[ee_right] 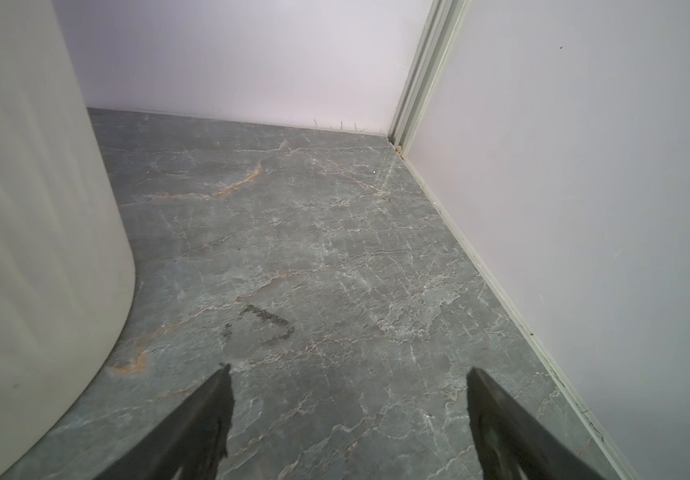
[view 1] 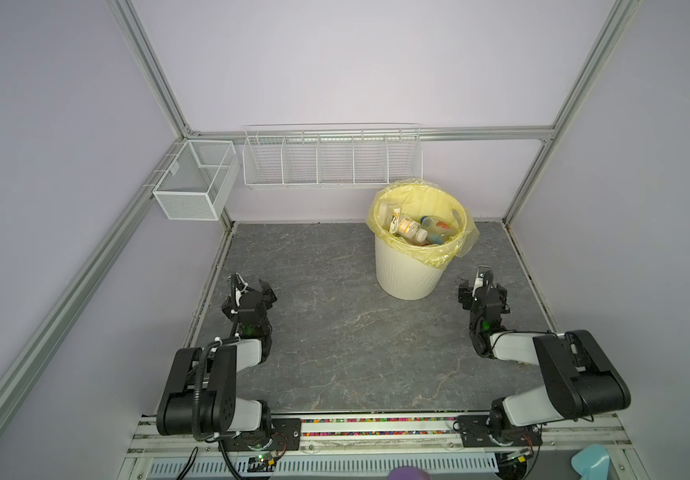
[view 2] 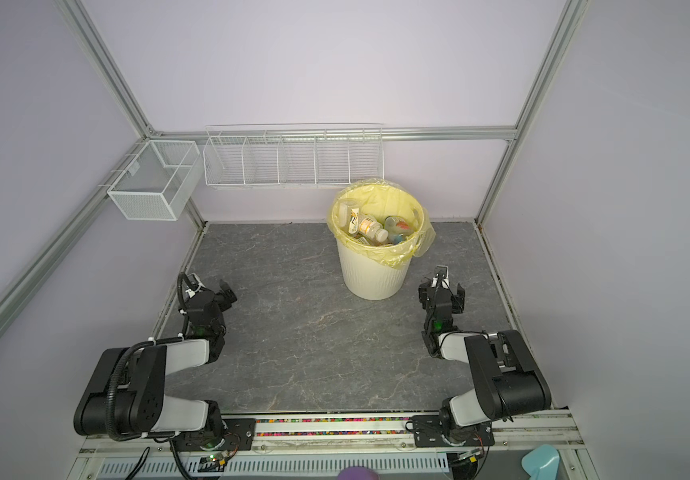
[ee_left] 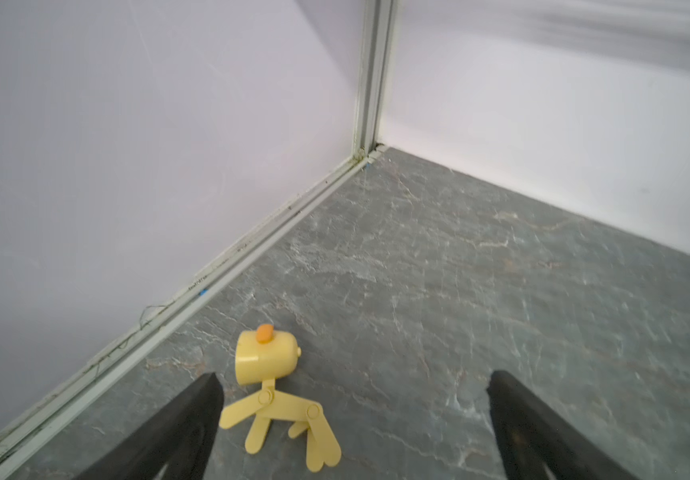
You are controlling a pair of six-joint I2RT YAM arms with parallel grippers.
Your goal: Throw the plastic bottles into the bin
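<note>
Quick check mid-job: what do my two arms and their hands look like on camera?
The left arm and right arm have black joint housings and pale grey link shells. A black ribbed cable conduit with white ties runs along the left arm; a small green light glows near each wrist. The left hand and right hand have black tapered fingers.
</note>
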